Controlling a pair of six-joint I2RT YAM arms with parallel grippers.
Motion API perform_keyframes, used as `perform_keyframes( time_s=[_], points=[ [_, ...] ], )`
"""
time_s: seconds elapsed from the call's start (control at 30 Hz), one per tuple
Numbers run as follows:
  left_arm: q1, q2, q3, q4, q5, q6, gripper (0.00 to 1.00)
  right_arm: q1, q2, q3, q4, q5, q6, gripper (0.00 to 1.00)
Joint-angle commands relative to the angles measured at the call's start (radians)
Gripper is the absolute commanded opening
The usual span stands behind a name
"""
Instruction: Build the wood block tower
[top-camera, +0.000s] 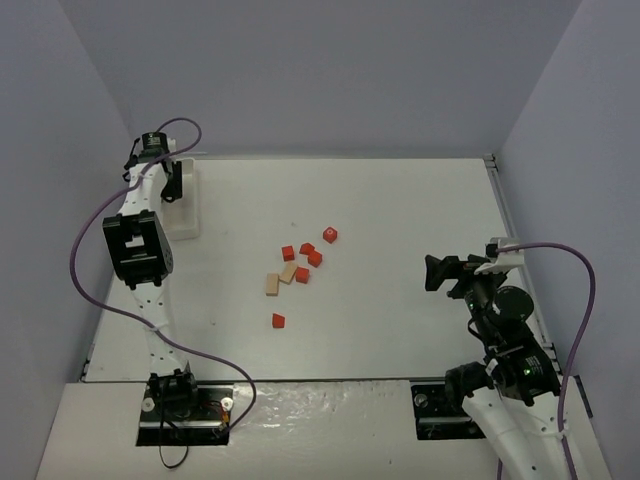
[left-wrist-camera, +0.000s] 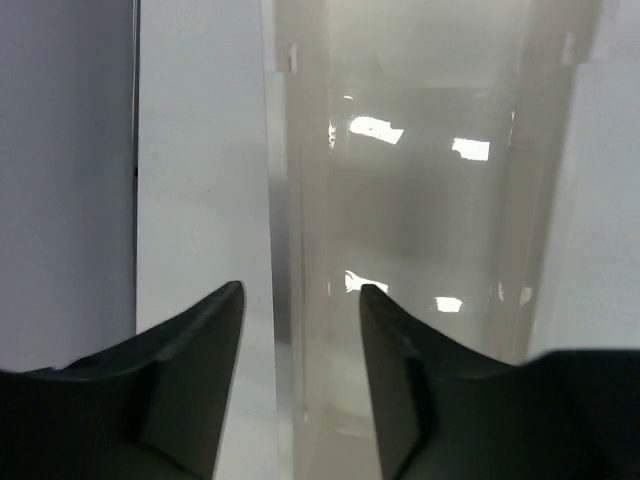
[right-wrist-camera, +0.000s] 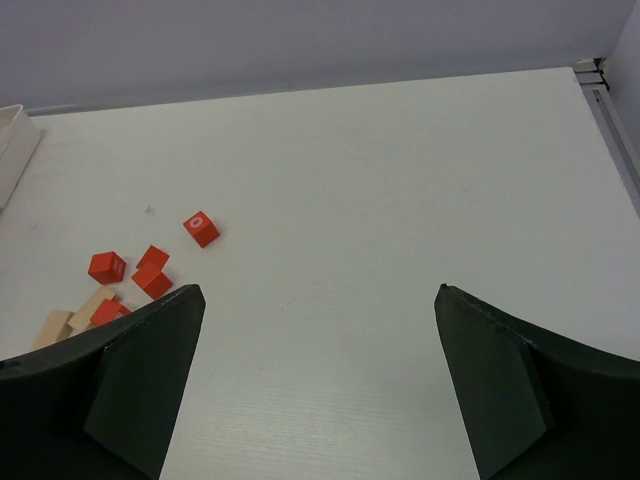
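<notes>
Top view: eight small wooden blocks are lying loose on the white table (top-camera: 420, 200), near its middle, all in a single layer with none stacked. Most of the red blocks (top-camera: 315, 258) are sitting in a tight cluster with the two tan pieces (top-camera: 288, 272) just to their near left. The marked block (top-camera: 330, 235), red with a white spot on top, is lying slightly apart on the far right. The lone block (top-camera: 278, 321), also red, is lying well apart on the near side.

The left gripper (top-camera: 172, 188) is reaching to the far left corner, over the tray (top-camera: 188, 218). Its fingers are hidden under the wrist here.

Left wrist view: the left gripper (left-wrist-camera: 300, 288) is showing its jaws parted, gripping nothing. The tray (left-wrist-camera: 430, 200) below is blurring into glare, so its contents cannot be made out.

Right wrist view: the right gripper (right-wrist-camera: 318, 295) is hovering at the table's right side, jaws spread wide and gripping nothing. Its left finger (right-wrist-camera: 140, 380) is cutting off part of the cluster. The marked block (right-wrist-camera: 200, 228) is showing clearly. Only a corner of the tray (right-wrist-camera: 14, 145) is entering at the left edge.
</notes>
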Motion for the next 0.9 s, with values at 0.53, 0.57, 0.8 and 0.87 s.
perform_keyframes(
  time_s=[0.53,0.57,0.8,0.87],
  points=[
    [-0.263,-0.927,-0.266,0.04,-0.019,-0.299,0.95,0.009,0.716,0.445,-0.117,-0.202,0.021,0.99],
    [-0.301,-0.998,-0.346,0.036,-0.031,-0.302,0.95,0.012,0.773,0.469,-0.12,-0.23,0.014,0.99],
    [-0.39,-1.391,-0.785,0.02,-0.059,-0.309,0.95,0.145,1.065,0.596,-0.118,-0.102,-0.127,1.0],
    [-0.39,-1.447,-0.876,0.012,-0.05,-0.294,0.95,0.17,1.145,0.646,-0.117,-0.106,-0.178,0.99]
  ],
)
